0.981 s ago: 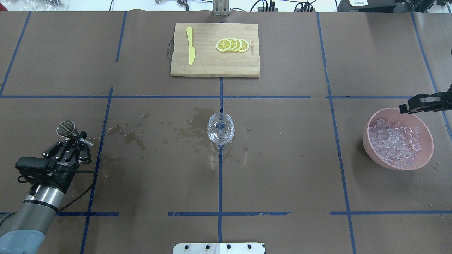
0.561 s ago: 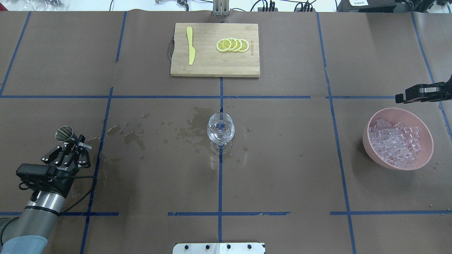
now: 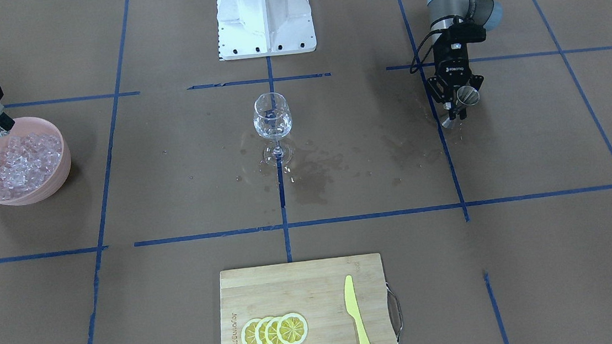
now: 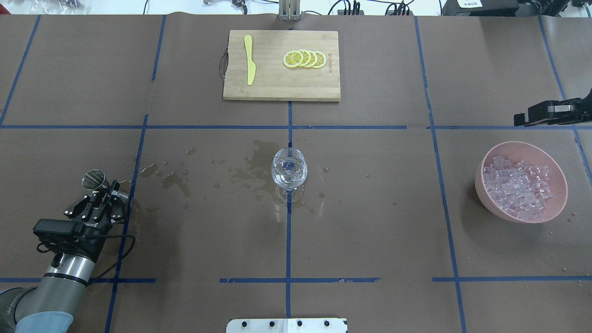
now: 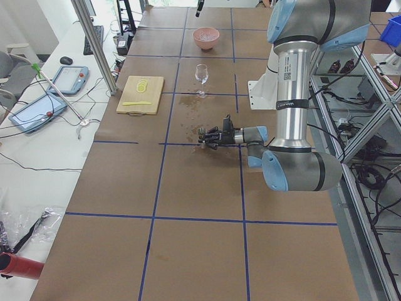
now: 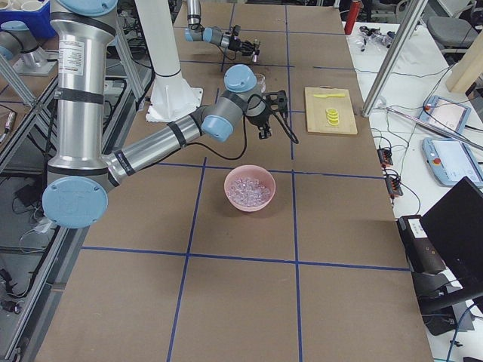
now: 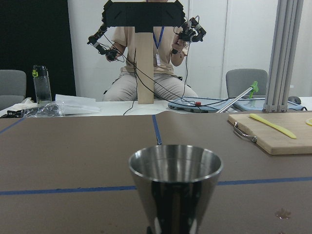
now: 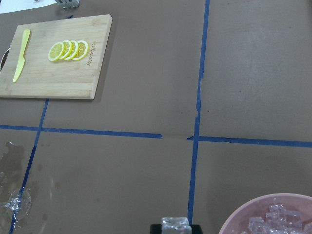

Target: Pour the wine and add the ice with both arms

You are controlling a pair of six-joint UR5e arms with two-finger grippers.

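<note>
The brown paper-covered bench [image 4: 370, 231], gridded with blue tape, offers wide open room between its right end and its middle. The bamboo cutting board [image 4: 281, 90] lies at the far edge, well apart from that route. The pink plastic bowl [image 4: 479, 185] sits near the right end and holds the heap of clear ice cubes [image 4: 518, 185]. The clear stemmed wine glass [image 4: 288, 170] stands upright at the middle and appears to hold a little clear wine [image 3: 273, 129]. Wet patches [image 4: 245, 173] lie beside its foot, toward the left end. The glass is judged fragile and top-heavy, so approach from above and avoid the rim.

Near the left end, the left pincer [image 4: 110, 190] is closed around the waist of the steel double-cone measuring cup [image 4: 94, 179]. The right pincer [image 4: 520, 120], just beyond the bowl's far side, grips one ice cube [image 8: 174, 223] by opposite faces. The cube is judged light, hard and slippery. Release it low over the glass mouth.
</note>
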